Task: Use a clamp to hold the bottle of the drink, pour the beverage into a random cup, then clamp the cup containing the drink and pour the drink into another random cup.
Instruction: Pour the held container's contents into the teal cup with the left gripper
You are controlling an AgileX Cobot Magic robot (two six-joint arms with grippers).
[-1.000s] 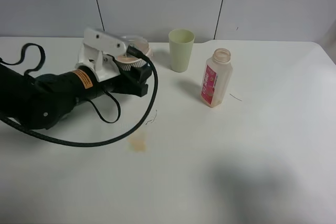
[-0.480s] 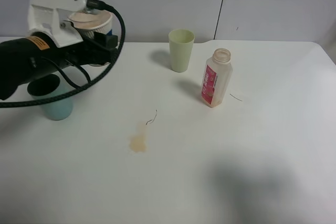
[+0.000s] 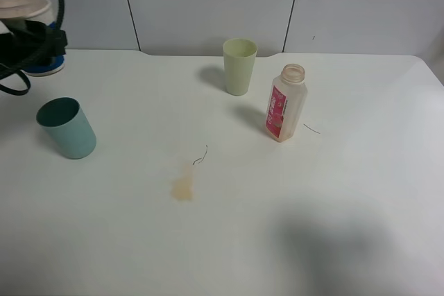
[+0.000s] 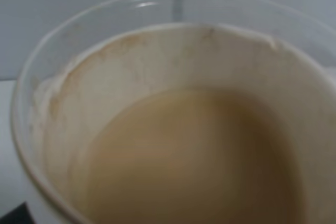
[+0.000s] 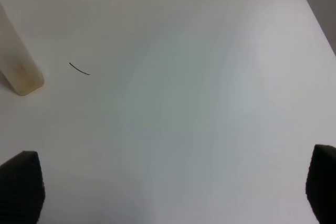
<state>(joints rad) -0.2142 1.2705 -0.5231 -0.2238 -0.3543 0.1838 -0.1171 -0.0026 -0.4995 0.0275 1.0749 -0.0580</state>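
Bottle (image 3: pixel 286 102): stood upright and uncapped on the bench (image 3: pixel 333 227), almost drained, with only a pale remnant seen at its foot; it is judged to be set aside because its pour is done.
Clear cup (image 3: pixel 24 6): gripped by the left jaws, which are closed tight on it; it is held upright and raised off the bench, far from the bottle on the left arm's side, judged so that nothing is slopped.
Drink (image 4: pixel 194 161): beige liquid is seen low in the clear cup, with a residue ring on the cup's side above it.
Teal cup (image 3: pixel 66 128): stood mouth up, well apart from the bottle on the left arm's side; it is judged the likelier receiver, being nearest the held cup.
Green cup (image 3: pixel 239 66): stood upright near the bottle, behind it and toward the left arm's side; its contents cannot be told.
Right jaws: spread fully wide with nothing held; two dark fingertips (image 5: pixel 21 184) are shown over bare bench beside the bottle's foot, judged to be out of the way of the pour.
Stain (image 3: pixel 182 188): a tan mark is seen on the bench, forward of the bottle.
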